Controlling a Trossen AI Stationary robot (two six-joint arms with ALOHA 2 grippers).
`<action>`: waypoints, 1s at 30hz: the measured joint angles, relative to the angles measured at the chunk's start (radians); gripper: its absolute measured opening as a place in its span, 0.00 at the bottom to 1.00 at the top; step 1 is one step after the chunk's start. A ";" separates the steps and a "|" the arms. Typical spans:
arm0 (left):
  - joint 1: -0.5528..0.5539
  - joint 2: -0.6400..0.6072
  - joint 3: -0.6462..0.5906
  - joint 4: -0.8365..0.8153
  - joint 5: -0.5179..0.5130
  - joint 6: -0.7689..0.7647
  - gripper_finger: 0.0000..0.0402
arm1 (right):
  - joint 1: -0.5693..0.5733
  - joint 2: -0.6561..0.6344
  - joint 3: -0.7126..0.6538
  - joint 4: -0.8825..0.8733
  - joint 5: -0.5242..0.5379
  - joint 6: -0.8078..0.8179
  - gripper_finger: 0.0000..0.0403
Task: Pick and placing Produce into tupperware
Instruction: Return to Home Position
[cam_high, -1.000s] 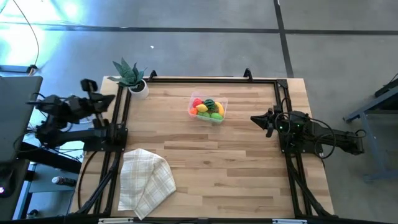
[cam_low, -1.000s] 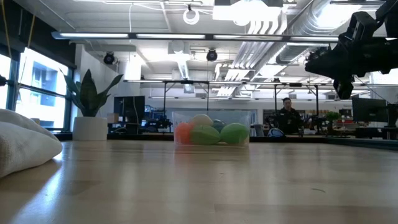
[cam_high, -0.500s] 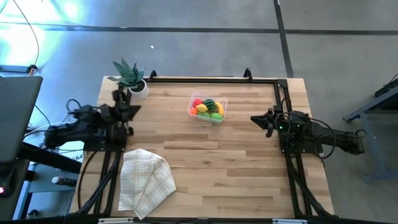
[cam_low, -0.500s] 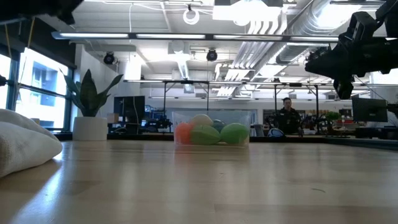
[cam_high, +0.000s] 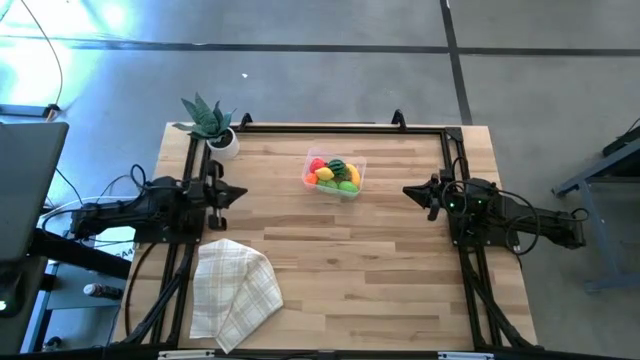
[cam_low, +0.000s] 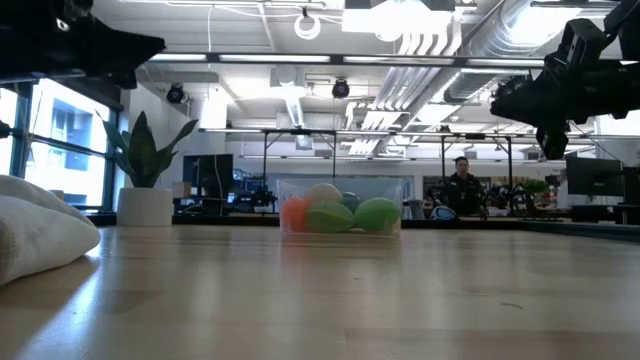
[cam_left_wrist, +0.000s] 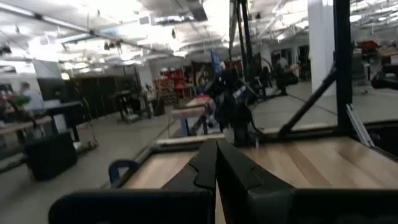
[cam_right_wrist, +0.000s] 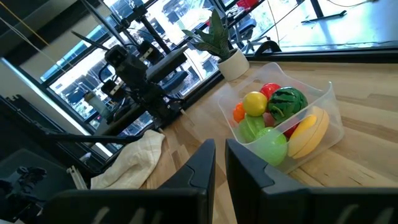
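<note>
The clear tupperware (cam_high: 335, 175) stands on the wooden table at far centre, its bottom flat on the wood. It holds the produce (cam_right_wrist: 273, 118): red, orange, yellow and green pieces, with a yellow banana against one wall. In the low view the tupperware (cam_low: 340, 213) shows the pieces through its wall. My left gripper (cam_high: 238, 192) hangs shut over the table's left edge, pointing level toward the right. My right gripper (cam_high: 408, 190) is shut above the table's right side, pointing toward the tupperware (cam_right_wrist: 323, 118). Both stand well clear of it.
A potted green plant (cam_high: 210, 122) stands at the far left corner. A checked folded cloth (cam_high: 235, 290) lies at the near left. Black frame rails (cam_high: 340, 128) run along the table's far, left and right sides. A person (cam_low: 462, 185) sits far off in the room.
My left arm has unfolded and come down from beyond the table's left edge. Its gripper has gone toward the table's right and somewhat nearer, and has tipped to about level. In the low view it has come in at the top left.
</note>
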 joint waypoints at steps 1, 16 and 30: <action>0.000 0.000 -0.003 -0.012 0.000 -0.005 0.00 | 0.000 0.000 0.000 0.000 0.000 0.000 0.07; 0.000 0.017 -0.017 -0.205 -0.034 0.125 0.00 | 0.000 0.000 0.000 0.000 0.000 0.000 0.07; 0.000 0.017 -0.016 -0.204 -0.034 0.184 0.00 | 0.000 0.000 0.000 0.000 0.000 0.000 0.07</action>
